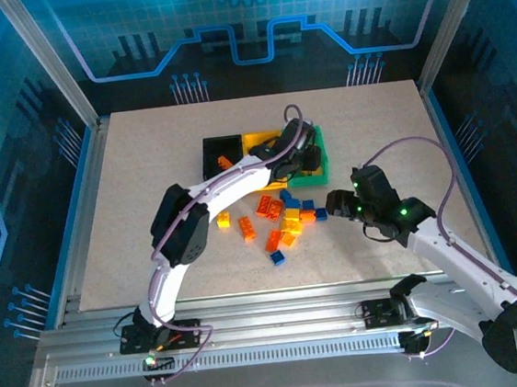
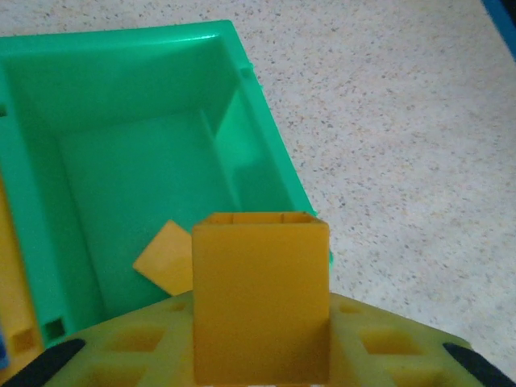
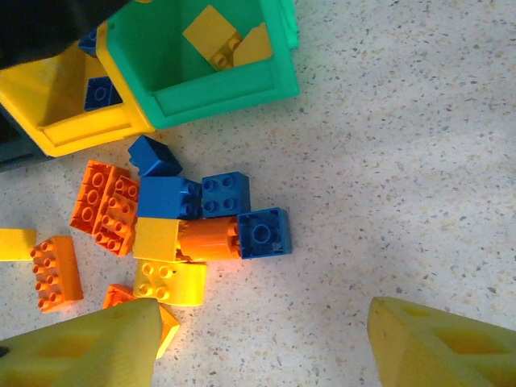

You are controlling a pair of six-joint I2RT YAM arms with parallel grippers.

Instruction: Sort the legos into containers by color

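Left hand (image 2: 258,343) gripping yellow brick (image 2: 260,282), above green bin (image 2: 270,153)

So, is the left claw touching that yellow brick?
Touching. Left wrist view: the yellow brick sits clamped between the fingers of the left claw.

Top external: looking down steeply from high above the near edge of the table (image 1: 145,168), facing toward 12 o'clock, taking in the whole surface from far.

Left wrist: looking from very near into the green bin (image 2: 121,40), catching bare table at 3 o'clock.

Right wrist: looking straight down from a little higher, framing the brick pile (image 3: 169,197) at centre, the green bin at 12 o'clock, the yellow bin (image 3: 81,133) at 10 o'clock.

Sharing the green bin across all three views, the pile across two.
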